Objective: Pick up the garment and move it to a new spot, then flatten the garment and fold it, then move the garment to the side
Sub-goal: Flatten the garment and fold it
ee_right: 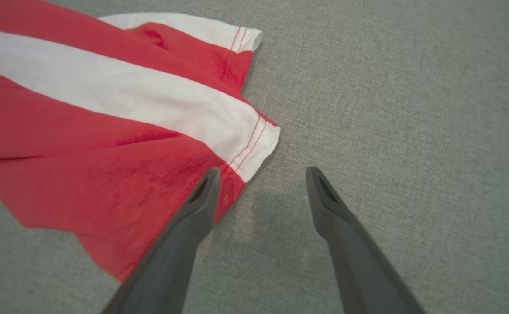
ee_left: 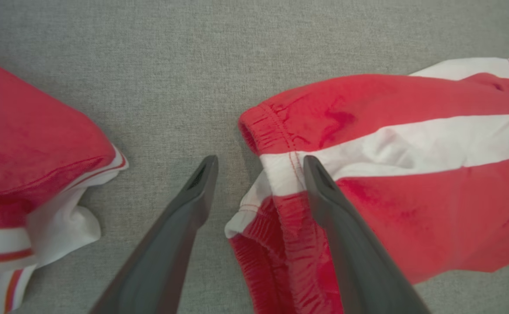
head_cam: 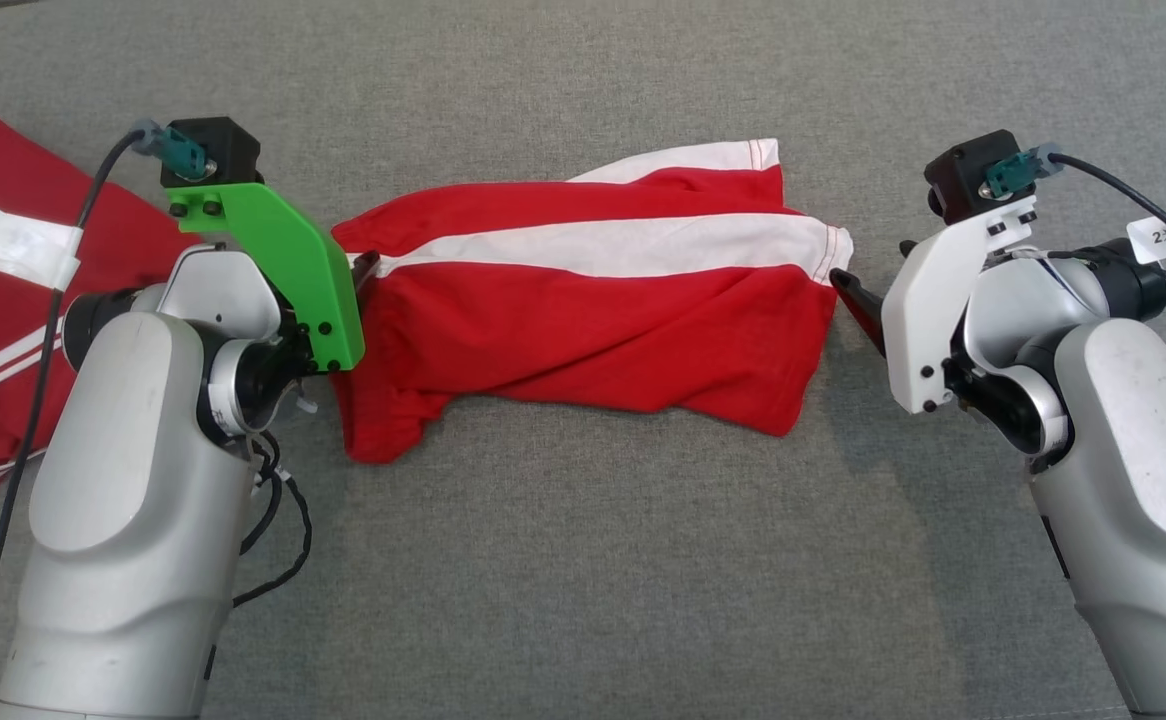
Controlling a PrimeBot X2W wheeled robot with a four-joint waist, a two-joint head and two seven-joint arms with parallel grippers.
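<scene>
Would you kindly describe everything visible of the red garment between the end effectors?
The red garment, seemingly soft knit shorts with a white stripe, lies crumpled on the grey fabric surface. Its gathered waistband lies inside the open left end effector; its stitched hem lies by the open right end effector.

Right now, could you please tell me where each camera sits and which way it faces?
Head view: on the head, looking down at the garment on the grey cloth; both forearms, the left gripper and right gripper show.
Left wrist view: on the left wrist, looking along its open fingers at the garment's waistband end; a second garment lies beside.
Right wrist view: on the right wrist, looking along its open fingers at the hem end.
Shared: both wrist views show the garment's white stripe.
</scene>
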